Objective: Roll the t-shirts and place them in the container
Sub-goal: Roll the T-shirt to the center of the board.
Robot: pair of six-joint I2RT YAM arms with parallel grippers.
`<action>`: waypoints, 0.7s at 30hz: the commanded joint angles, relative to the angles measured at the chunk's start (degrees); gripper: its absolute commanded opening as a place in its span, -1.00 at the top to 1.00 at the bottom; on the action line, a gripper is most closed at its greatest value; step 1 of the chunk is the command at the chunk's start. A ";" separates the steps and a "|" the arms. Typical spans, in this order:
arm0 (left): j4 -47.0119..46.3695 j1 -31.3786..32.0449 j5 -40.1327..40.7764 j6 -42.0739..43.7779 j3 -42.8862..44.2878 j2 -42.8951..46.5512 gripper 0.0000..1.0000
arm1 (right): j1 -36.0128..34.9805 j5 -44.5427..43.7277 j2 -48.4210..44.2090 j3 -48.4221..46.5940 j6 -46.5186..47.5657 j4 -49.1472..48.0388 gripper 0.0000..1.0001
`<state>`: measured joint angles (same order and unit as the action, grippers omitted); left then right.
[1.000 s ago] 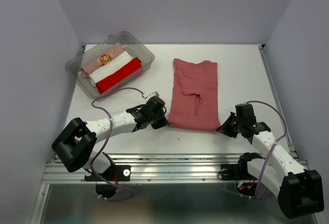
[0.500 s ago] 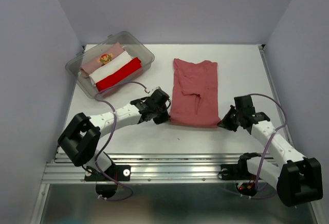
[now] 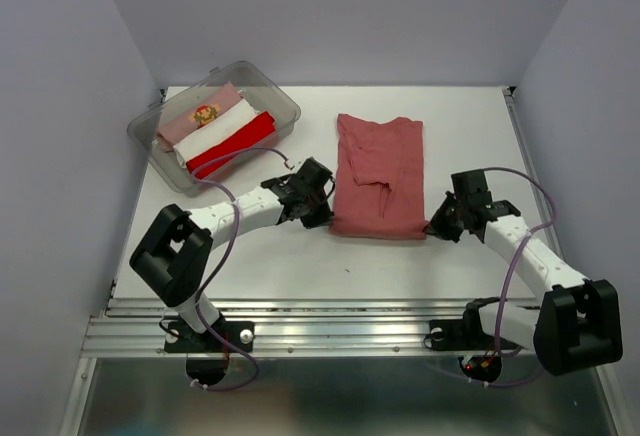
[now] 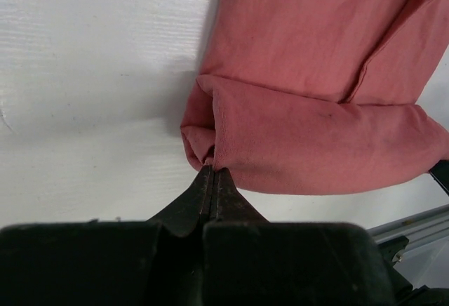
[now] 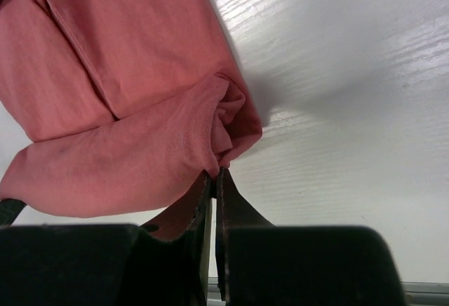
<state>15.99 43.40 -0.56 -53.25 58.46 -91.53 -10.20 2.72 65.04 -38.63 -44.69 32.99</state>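
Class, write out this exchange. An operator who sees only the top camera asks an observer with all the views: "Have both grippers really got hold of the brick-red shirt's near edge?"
Observer: Yes for the left. The left wrist camera shows the left gripper shut on the shirt, pinching its near corner.
Operator: And the right one?
Observer: The right wrist camera shows the right gripper shut on the other near corner.
Operator: Is that edge lying flat?
Observer: No. Close up, the near edge is turned over into a soft, rounded fold that rests on the cloth behind it.
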 commanded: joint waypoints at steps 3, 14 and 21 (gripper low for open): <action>0.01 -2.00 0.82 2.89 4.64 -1.90 1.00 | -0.17 -2.98 3.43 -4.17 2.06 -2.84 0.99; 0.01 -3.76 2.22 6.23 12.55 -12.44 1.00 | -0.17 -8.34 11.86 -8.47 3.55 -8.82 0.68; 0.53 -4.20 2.31 7.46 14.67 -16.49 0.92 | -0.17 -9.84 16.17 -11.29 4.26 -11.02 0.46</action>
<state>15.20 39.70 -0.14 -47.77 70.43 -107.31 -10.24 -4.08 79.92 -46.92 -41.74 25.23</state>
